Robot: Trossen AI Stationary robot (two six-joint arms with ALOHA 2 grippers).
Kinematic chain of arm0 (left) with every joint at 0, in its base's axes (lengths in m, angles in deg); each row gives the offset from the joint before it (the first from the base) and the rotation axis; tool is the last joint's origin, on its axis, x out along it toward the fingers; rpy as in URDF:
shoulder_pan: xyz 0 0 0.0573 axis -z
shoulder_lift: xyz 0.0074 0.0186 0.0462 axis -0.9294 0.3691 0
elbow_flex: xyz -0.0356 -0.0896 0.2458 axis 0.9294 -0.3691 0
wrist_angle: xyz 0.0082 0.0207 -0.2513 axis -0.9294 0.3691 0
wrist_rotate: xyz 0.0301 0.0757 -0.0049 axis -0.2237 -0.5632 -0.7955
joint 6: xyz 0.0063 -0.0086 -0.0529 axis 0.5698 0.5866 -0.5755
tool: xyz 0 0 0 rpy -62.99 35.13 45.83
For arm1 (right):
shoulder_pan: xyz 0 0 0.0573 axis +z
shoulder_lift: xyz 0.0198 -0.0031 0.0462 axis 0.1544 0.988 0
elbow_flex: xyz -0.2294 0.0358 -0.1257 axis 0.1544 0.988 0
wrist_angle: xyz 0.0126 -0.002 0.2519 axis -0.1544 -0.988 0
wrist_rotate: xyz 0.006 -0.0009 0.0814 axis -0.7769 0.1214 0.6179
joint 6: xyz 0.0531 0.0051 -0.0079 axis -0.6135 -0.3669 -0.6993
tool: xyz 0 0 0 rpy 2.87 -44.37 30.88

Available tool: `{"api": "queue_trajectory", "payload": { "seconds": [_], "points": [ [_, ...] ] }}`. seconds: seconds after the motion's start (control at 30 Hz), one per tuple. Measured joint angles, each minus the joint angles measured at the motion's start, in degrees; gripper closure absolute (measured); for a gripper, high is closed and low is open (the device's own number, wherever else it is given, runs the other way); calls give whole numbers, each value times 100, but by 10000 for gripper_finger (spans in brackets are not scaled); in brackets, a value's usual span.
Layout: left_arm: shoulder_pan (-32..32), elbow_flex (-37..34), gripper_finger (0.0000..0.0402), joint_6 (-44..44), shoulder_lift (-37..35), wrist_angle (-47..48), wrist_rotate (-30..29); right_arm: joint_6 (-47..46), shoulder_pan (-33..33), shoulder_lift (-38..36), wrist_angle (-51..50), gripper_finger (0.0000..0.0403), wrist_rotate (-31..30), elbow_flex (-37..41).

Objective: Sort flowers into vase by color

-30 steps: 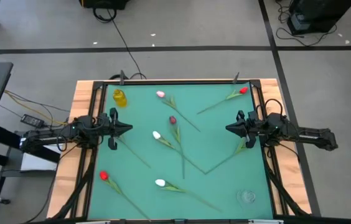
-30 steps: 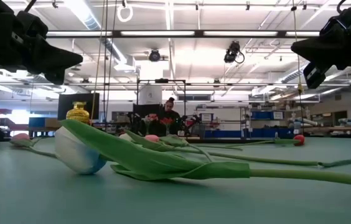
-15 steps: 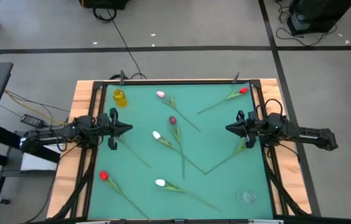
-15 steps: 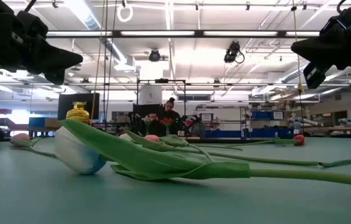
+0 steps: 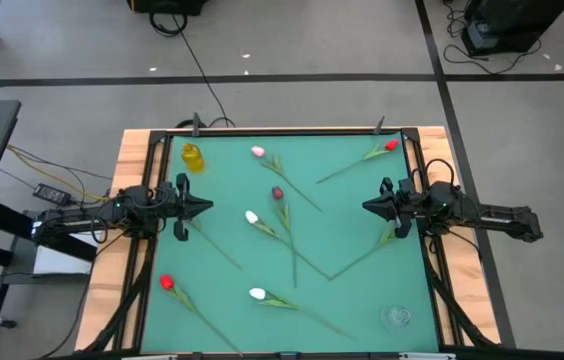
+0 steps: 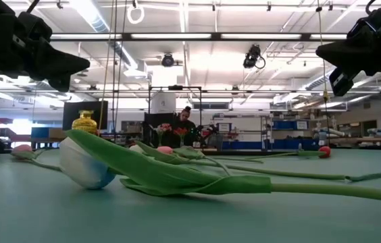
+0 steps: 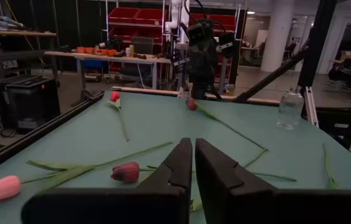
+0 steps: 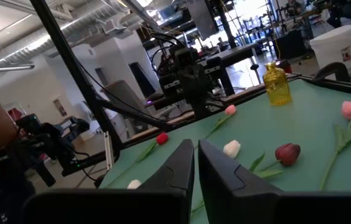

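Note:
Several flowers lie flat on the green table mat: a pink one at the far side, a maroon one and a white one in the middle, another white one and a red one near the front, and a red one at the far right. A small yellow vase stands at the far left, and a clear glass vase at the near right. My left gripper hangs shut and level over the left edge. My right gripper does the same on the right.
Black frame rails and wooden strips border the mat. Long green stems cross its middle. In the low view a white flower head lies close to the camera. A person sits in the room far behind the table.

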Motion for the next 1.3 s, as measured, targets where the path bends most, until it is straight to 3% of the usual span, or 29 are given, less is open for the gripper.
{"api": "queue_trajectory", "payload": {
  "seconds": [1.3],
  "points": [
    [1, 0, 374, 0, 0, 0, -1, -1, 1, 0, 2, 370, -195, 0]
  ]
}}
